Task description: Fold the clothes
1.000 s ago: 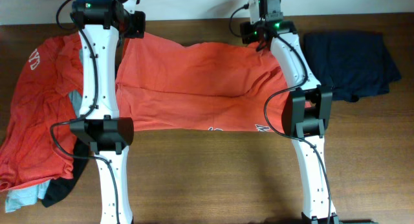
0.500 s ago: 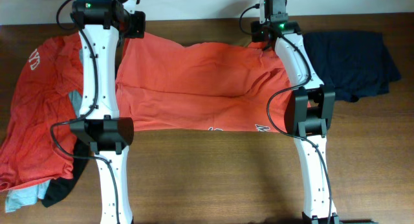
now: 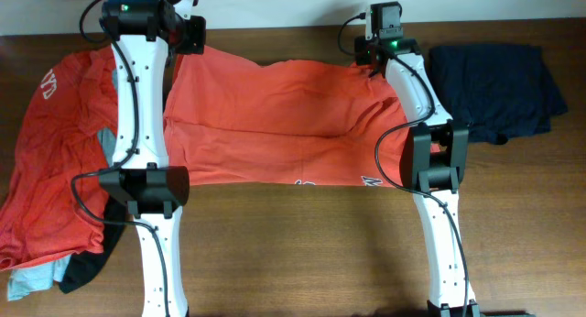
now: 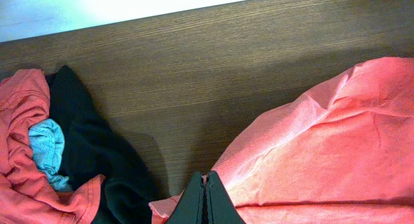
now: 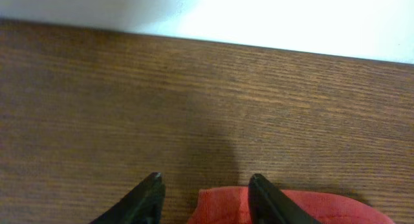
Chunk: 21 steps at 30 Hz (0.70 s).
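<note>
An orange-red T-shirt (image 3: 275, 115) lies spread across the middle of the table, white lettering at its near hem. My left gripper (image 3: 188, 42) is at its far left corner. In the left wrist view the jaws (image 4: 206, 188) are pressed together on the shirt's edge (image 4: 323, 140). My right gripper (image 3: 368, 59) is at the far right corner. There the black fingers (image 5: 150, 191) stand apart on either side of the red corner (image 5: 223, 208), which rests on the wood.
A heap of clothes lies at the left: another orange-red shirt (image 3: 55, 152), a black piece (image 3: 87, 267) and a pale grey-blue piece (image 3: 32, 278). A navy garment (image 3: 494, 88) lies at the far right. The table's far edge and a white wall are just beyond both grippers.
The right gripper has moved a little to the right and down toward the table, and its fingers have drawn closer together around the shirt's corner. The left arm has stayed put.
</note>
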Motion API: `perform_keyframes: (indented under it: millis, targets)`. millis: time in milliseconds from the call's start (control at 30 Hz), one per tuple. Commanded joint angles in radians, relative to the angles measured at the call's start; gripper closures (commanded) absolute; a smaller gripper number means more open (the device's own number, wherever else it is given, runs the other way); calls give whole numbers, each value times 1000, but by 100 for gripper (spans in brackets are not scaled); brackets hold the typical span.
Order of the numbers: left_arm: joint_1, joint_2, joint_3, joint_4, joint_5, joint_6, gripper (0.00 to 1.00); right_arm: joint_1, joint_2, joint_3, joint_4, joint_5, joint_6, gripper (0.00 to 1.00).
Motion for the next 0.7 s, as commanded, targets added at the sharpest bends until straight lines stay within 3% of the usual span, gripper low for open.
perform_keyframes:
  millis: [0, 67, 233, 433, 667]
  targets:
    - [1, -6, -7, -1, -8, 21, 99, 3, 17, 13, 16, 20, 19, 72]
    - [1, -6, -7, 0, -8, 21, 99, 3, 17, 13, 16, 19, 34, 81]
    - [1, -6, -7, 0, -8, 21, 99, 3, 17, 13, 12, 19, 34, 89]
    - [1, -6, -7, 2, -8, 21, 99, 1, 16, 67, -23, 20, 38, 95]
    - [1, -6, -7, 40, -69, 21, 99, -6, 7, 312, -188, -5, 41, 96]
